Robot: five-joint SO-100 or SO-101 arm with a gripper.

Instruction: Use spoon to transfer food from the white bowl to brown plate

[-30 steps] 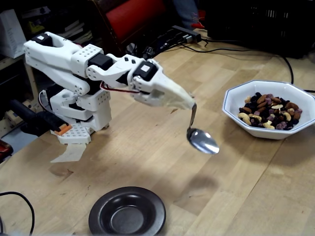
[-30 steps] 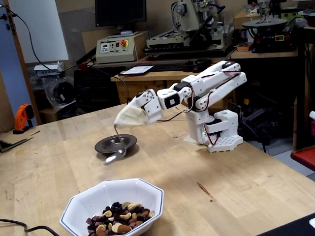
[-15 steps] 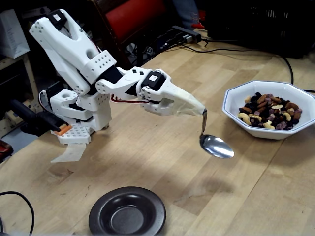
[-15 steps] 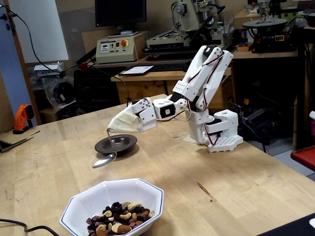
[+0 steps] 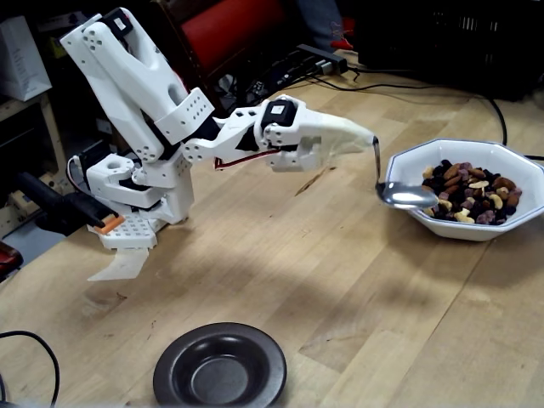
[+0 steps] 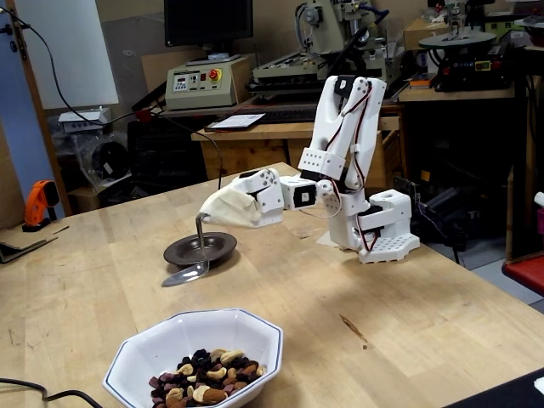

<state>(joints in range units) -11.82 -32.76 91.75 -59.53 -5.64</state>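
Observation:
The white arm's tip (image 5: 364,136) is a closed white shell that carries the spoon (image 5: 408,195), and no separate fingers show. The spoon hangs down with its oval bowl level and looks empty. It sits just outside the left rim of the white bowl (image 5: 406,158), a little above the table. The food (image 5: 472,194) lies heaped in that bowl. The brown plate (image 5: 174,367) stands empty at the table's front edge. In the other fixed view the spoon (image 6: 187,274) hovers between the brown plate (image 6: 219,247) and the white bowl (image 6: 197,331) with the food (image 6: 208,384); the arm's tip (image 6: 214,212) is above it.
The arm's base (image 5: 136,200) is clamped at the table's left edge in a fixed view. A power strip (image 5: 321,58) and black cables (image 5: 497,115) lie behind the bowl. A cable (image 5: 34,348) loops at the front left. An orange tool (image 6: 38,204) and workbenches stand behind the table.

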